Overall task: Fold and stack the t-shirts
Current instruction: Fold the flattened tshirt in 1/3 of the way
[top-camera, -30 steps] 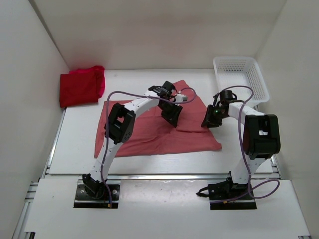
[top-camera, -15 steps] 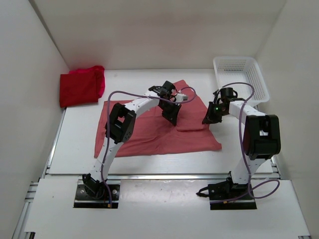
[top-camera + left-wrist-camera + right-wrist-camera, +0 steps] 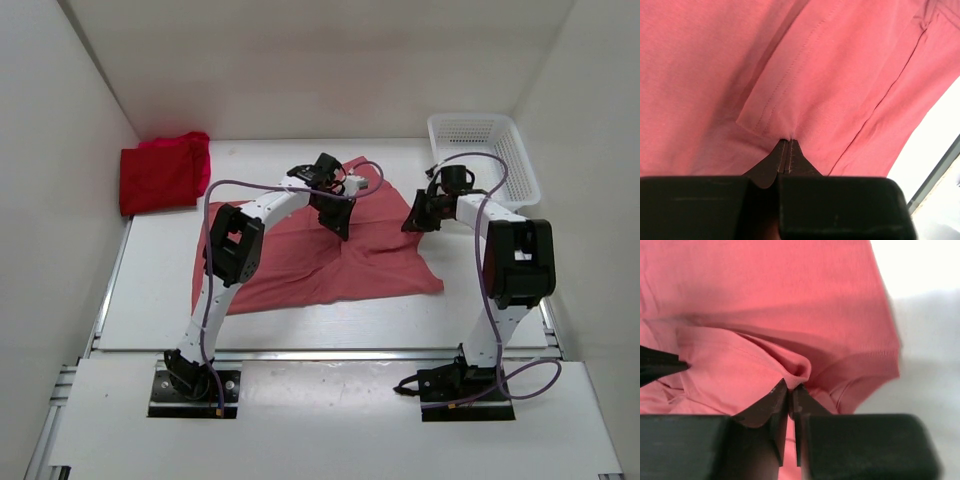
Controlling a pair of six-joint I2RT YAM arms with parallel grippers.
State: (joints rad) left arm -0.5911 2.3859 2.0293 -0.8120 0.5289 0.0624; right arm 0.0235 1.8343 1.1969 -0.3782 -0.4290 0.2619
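A faded salmon pink t-shirt (image 3: 290, 270) lies spread in the middle of the table. My left gripper (image 3: 340, 228) is over its back middle part, shut on a pinch of the cloth (image 3: 786, 141) next to a stitched hem. At the shirt's right back edge, my right gripper (image 3: 412, 222) is shut on a raised fold of the same shirt (image 3: 794, 386). The cloth between the two grippers is pulled up and creased. A folded dark crimson t-shirt (image 3: 155, 180) rests at the back left on a bright pinkish-red one (image 3: 188, 142).
A white mesh basket (image 3: 485, 150) stands at the back right, close behind my right arm. White walls close in the table on the left, back and right. Bare table shows to the right of the shirt (image 3: 930, 340).
Both grippers have shut on the salmon shirt and moved toward the back of the table, dragging its gripped edge with them. The shirt's near right corner has shifted slightly.
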